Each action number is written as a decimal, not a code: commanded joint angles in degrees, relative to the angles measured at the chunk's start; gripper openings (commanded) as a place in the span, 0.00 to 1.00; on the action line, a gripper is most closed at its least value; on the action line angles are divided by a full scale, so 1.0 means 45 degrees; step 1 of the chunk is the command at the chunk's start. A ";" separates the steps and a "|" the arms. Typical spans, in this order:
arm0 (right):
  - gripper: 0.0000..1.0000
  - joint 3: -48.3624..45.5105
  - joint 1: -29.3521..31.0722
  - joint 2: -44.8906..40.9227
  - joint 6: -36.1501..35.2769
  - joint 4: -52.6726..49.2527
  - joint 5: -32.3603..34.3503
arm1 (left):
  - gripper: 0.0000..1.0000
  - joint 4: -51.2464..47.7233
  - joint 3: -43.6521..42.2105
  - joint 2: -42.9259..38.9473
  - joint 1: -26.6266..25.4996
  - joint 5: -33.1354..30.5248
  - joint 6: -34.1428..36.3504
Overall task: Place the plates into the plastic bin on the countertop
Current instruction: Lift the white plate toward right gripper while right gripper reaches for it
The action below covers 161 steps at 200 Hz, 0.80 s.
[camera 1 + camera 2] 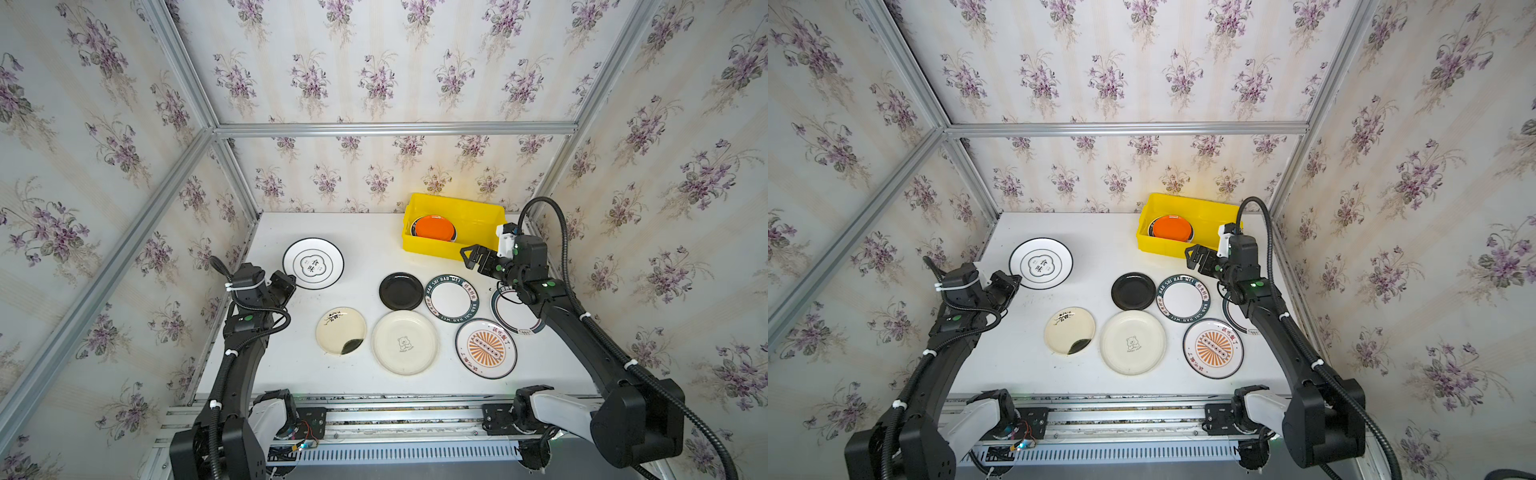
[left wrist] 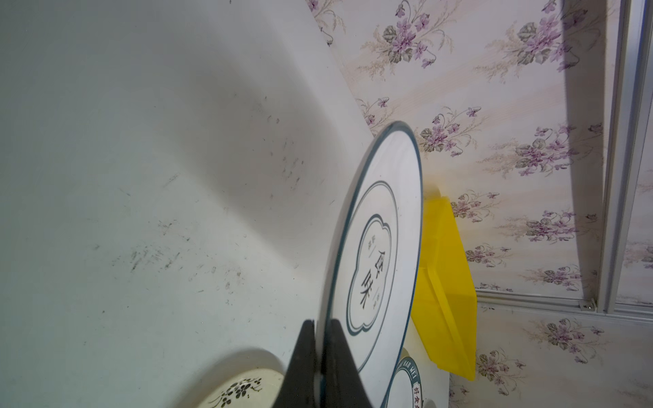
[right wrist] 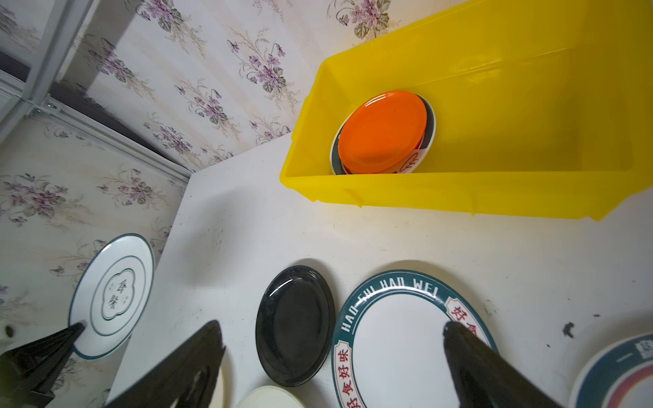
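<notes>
Plenty of crockery flat on the countertop (image 1: 357,374): black plate (image 1: 401,291), lettered plate (image 1: 451,297), bear plate (image 1: 404,343), smudged plate (image 1: 340,331), sunburst plate (image 1: 486,348), plus a striped plate (image 1: 509,316) half hidden under the right arm. Back right, against the wallpaper (image 1: 374,174), the yellow bin (image 1: 453,249), with an orange plate (image 1: 434,227) already in its left end. Nearest the bin's front wall, the black plate and lettered plate, both lying low, well under the rim.

On the left: pinches the near rim of the white emblem plate (image 1: 313,263) with the left gripper (image 1: 292,280), fingers pressed onto it from both faces. Across the table from the bin, that plate, well apart. On the right: holds the right gripper (image 1: 471,258) just in front of the bin's near wall, fingers spread wide.

From the left wrist, the pinch up close: rim edge-on between the two fingers (image 2: 302,364), plate tilted, broad shadow on the countertop, bin beyond it. From the right wrist, at a slant into the bin: a dark-rimmed plate (image 3: 413,160) under the orange one, barely a sliver in both top views.
</notes>
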 commanded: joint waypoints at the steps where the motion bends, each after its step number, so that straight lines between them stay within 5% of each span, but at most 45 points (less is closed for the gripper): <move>1: 0.99 0.0118 -0.0062 0.0289 0.0906 0.1396 -0.1326 | 0.00 0.0239 0.0429 0.0431 -0.0491 -0.0235 -0.0240; 62: 0.99 -0.0116 -0.0048 0.0693 0.1662 0.2246 -0.1979 | 0.00 0.0464 0.1868 0.1862 -0.2907 -0.0272 -0.0335; 161: 0.97 -0.0235 -0.0044 0.1301 0.2893 0.3155 -0.3780 | 0.00 0.3863 0.2525 0.4832 -0.5266 0.0867 -0.2343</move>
